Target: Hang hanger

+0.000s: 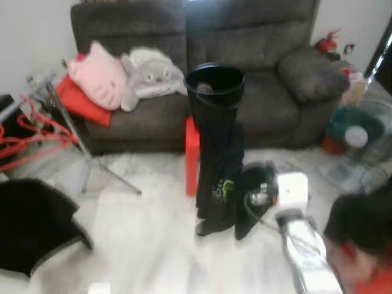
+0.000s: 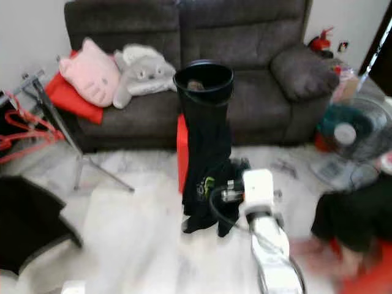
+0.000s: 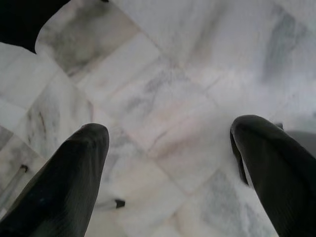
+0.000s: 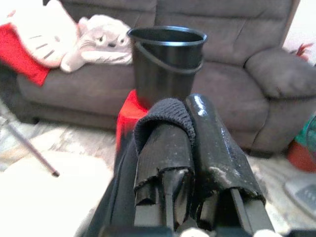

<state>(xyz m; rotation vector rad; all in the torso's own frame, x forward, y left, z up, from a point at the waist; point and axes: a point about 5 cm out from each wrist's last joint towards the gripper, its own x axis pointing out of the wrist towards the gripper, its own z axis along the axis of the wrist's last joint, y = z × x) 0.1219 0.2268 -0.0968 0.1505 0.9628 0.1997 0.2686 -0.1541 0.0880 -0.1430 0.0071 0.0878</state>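
My right gripper [image 4: 190, 111] is shut on a black garment [image 1: 217, 177], whose cloth wraps over one finger and hangs down toward the floor. The gripper points at a black bucket [image 1: 214, 82] standing on a red stool [image 1: 192, 153] in front of the sofa. Red hangers [image 2: 24, 131] hang on a metal rack [image 1: 92, 162] at the far left. My left gripper [image 3: 168, 163] is open above the marble floor, nothing between its fingers. I cannot tell whether a hanger is inside the garment.
A grey sofa [image 1: 269, 55] at the back carries a pink cushion [image 1: 98, 76] and a grey plush [image 1: 153, 73]. Another black garment [image 1: 33, 226] lies on the floor at left. A fan [image 2: 346, 138] stands at right. A blurred dark and red shape [image 1: 361, 239] is near my right arm.
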